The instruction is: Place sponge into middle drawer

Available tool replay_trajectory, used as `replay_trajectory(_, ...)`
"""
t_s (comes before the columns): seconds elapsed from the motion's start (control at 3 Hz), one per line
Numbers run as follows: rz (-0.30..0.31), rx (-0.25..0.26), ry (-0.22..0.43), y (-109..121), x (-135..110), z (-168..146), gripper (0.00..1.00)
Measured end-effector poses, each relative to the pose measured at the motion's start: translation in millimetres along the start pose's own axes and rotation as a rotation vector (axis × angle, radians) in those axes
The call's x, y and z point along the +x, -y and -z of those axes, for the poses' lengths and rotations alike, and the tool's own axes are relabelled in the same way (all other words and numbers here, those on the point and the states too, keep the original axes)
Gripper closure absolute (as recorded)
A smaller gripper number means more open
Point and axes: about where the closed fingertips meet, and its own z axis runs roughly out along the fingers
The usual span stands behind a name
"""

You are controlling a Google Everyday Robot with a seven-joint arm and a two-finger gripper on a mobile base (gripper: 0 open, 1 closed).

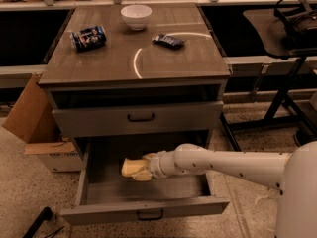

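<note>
The pale yellow sponge (130, 167) is inside the open middle drawer (143, 211), over the left part of its grey floor. My gripper (142, 169) reaches into the drawer from the right on a white arm (223, 163) and is at the sponge's right end, opening around it. I cannot tell if the sponge rests on the drawer floor or is just above it. The upper drawer front (138, 119) with its dark handle is closed.
On the cabinet top (133, 58) stand a white bowl (135, 16), a lying blue can (88, 37) and a dark snack packet (168, 40). A cardboard box (37, 128) sits left of the cabinet. A black stand (287, 83) is at the right.
</note>
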Motion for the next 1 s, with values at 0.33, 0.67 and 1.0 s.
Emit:
replay_trajectory(0.33,-0.009,0.01,0.017,0.9,4.8,7.7,0.0)
replay_trajectory(0.67,-0.018,0.041,0.042,1.4,10.1,35.3,0.0)
replay_trajectory(1.0,-0.025,0.053,0.06,-2.1,17.0,80.3,0.0)
